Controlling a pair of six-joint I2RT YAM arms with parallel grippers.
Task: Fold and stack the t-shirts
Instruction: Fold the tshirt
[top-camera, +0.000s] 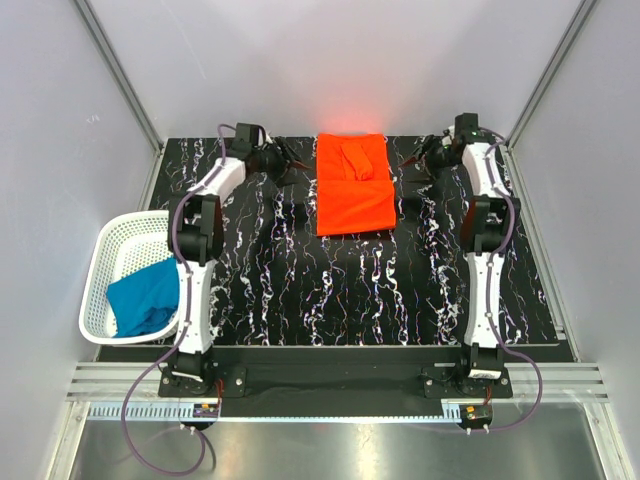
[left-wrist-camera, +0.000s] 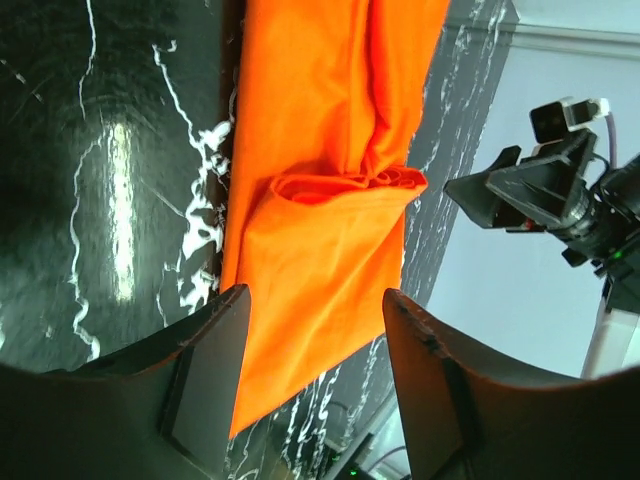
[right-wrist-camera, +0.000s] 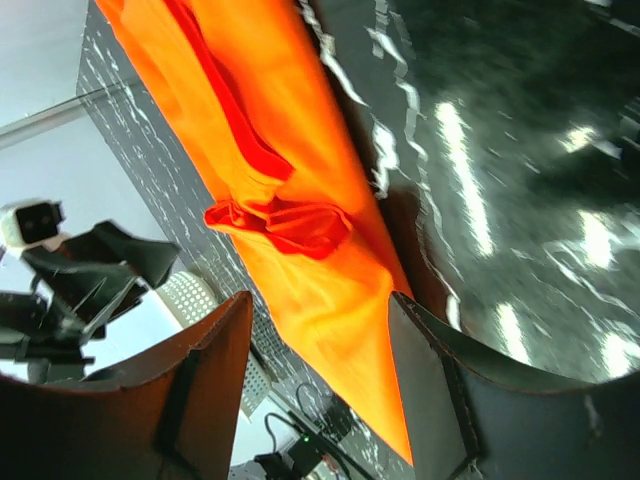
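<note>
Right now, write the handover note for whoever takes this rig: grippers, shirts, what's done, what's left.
Left gripper: open, empty, beside the left edge of the orange shirt.
Right gripper: open, empty, beside the shirt's right edge.
Orange shirt: lies as a partly folded rectangle at the far middle of the table, with a bunched flap on top near its far end.
Teal shirt: crumpled in the white basket at the table's left edge.
Done: the orange shirt looks partly folded.
Left: finish folding the orange shirt, perhaps tidy that flap, then take out the teal shirt, fold it and stack the two.
</note>
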